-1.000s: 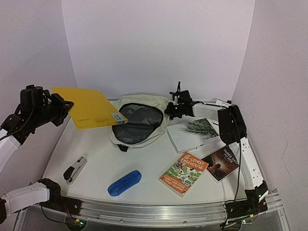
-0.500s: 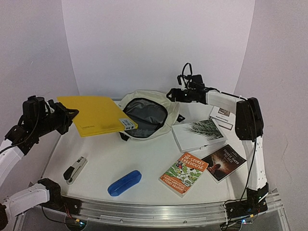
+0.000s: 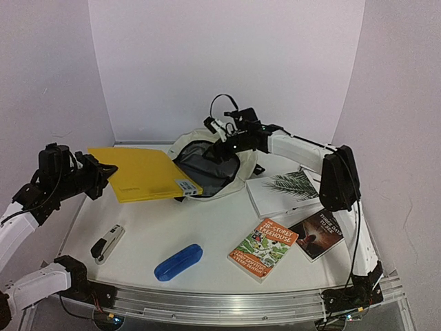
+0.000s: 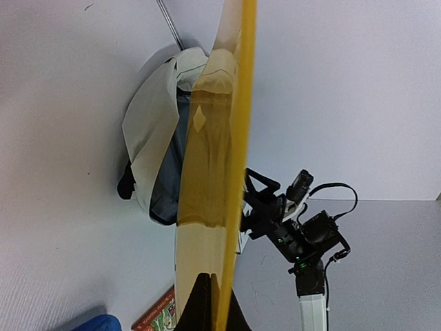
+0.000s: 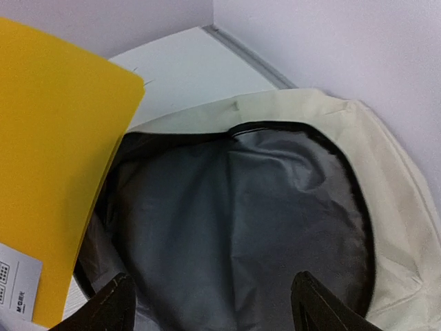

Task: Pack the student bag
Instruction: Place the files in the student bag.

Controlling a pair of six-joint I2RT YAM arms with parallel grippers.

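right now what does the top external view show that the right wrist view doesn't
Only top external: the stapler, the blue pencil case, the treehouse book, the palm-leaf book, the dark book, and the left end effector clamped on the edge of the yellow folder.
Only right wrist: the right end effector seen close, fingers spread, nothing between them.
Both: the folder's labelled corner at the open mouth of the student bag, its dark lining exposed.

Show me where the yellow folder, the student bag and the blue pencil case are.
yellow folder (image 3: 141,174): top view, middle of its cover.
student bag (image 3: 209,172): top view, its dark lining.
blue pencil case (image 3: 178,262): top view, middle of its body.
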